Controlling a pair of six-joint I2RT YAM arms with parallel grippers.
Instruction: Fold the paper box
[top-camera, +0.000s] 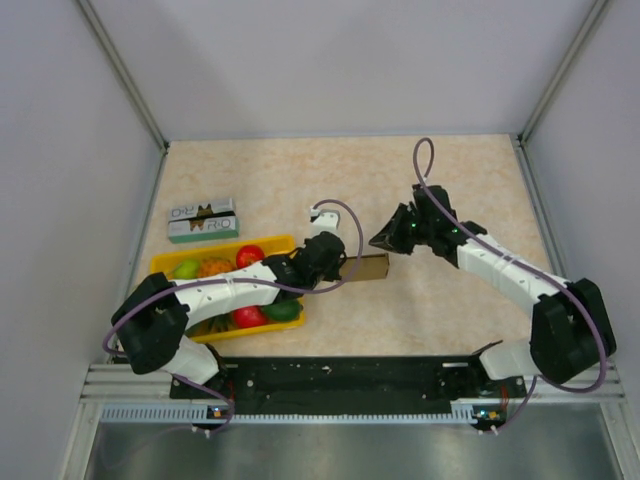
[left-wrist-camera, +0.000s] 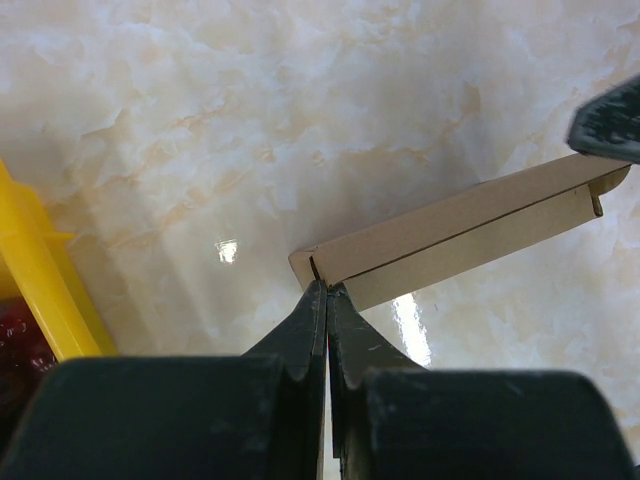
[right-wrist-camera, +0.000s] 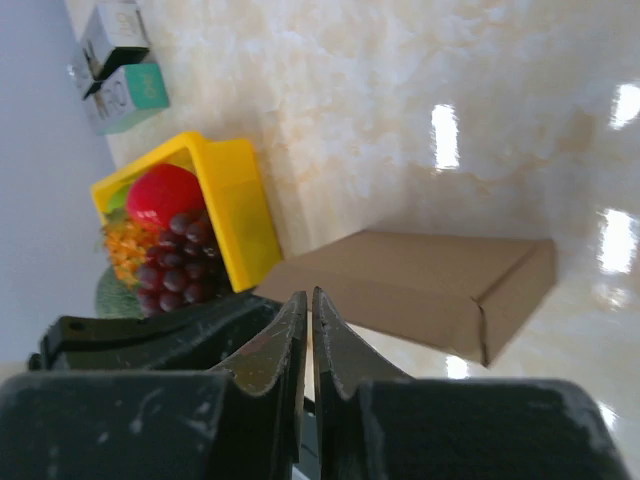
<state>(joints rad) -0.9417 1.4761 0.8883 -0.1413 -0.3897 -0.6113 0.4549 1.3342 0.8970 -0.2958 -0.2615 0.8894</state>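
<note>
Here, the paper box (top-camera: 372, 268), brown with raised sides, sits mid-frame on the desk (top-camera: 430, 310). Your left claw (left-wrist-camera: 325, 292) pinches its corner. Your right claw (right-wrist-camera: 305, 300) is closed on nothing. The box looks light, thin and easily creased, so hold it by the edges.

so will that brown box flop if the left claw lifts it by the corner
Probably not much: the paper box looks folded into a raised box shape with crisp edges, so fairly stiff. It is thin card, likely very light. Pinched at just one corner by the left claw, its far end may sag or swing.
</note>
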